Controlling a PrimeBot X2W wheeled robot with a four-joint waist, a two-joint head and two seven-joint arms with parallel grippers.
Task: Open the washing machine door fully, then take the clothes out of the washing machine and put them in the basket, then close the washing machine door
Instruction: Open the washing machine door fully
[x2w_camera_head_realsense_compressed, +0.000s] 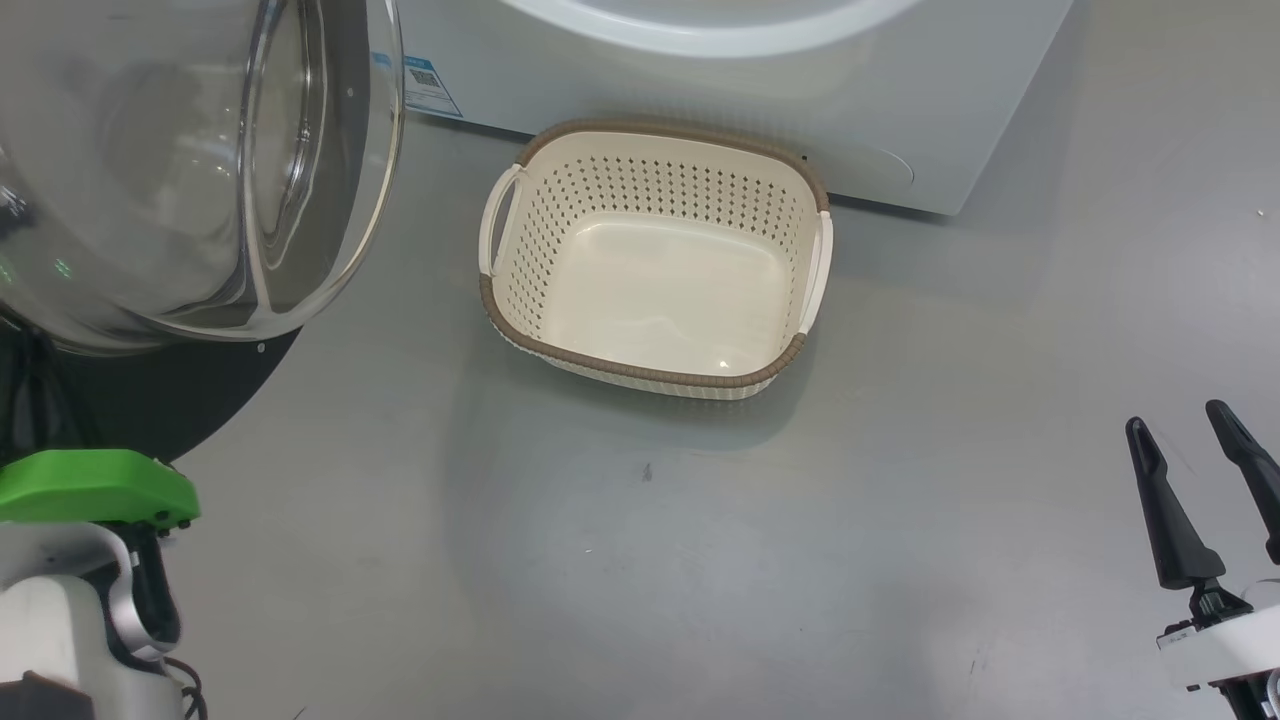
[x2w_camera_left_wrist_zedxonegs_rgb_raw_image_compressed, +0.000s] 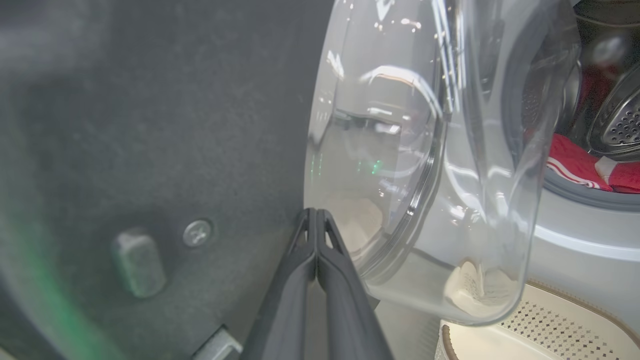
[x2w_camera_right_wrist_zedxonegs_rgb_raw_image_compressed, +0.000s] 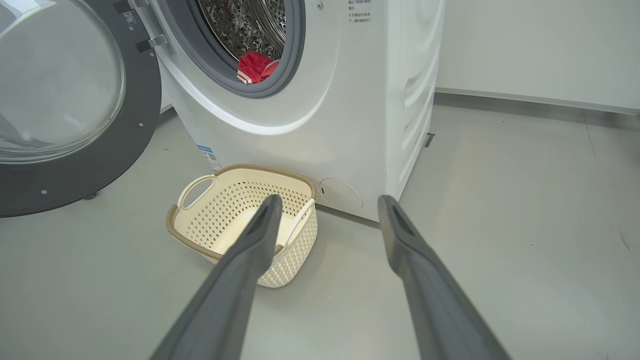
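The left end effector (x2w_camera_left_wrist_zedxonegs_rgb_raw_image_compressed: 316, 222), clenched empty, sat close to the open washing machine door (x2w_camera_left_wrist_zedxonegs_rgb_raw_image_compressed: 150, 125), beside its glass; the right end effector (x2w_camera_head_realsense_compressed: 1176, 418) hung released, well apart from the basket (x2w_camera_head_realsense_compressed: 640, 372).

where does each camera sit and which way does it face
Head view: on the head, looking down at the empty basket and washing machine door; right gripper lower right, left arm lower left.
Left wrist view: along the shut left gripper at the door's inner side, red clothes beyond.
Right wrist view: low, facing the washing machine between open fingers.
Shared: basket and door in all three.
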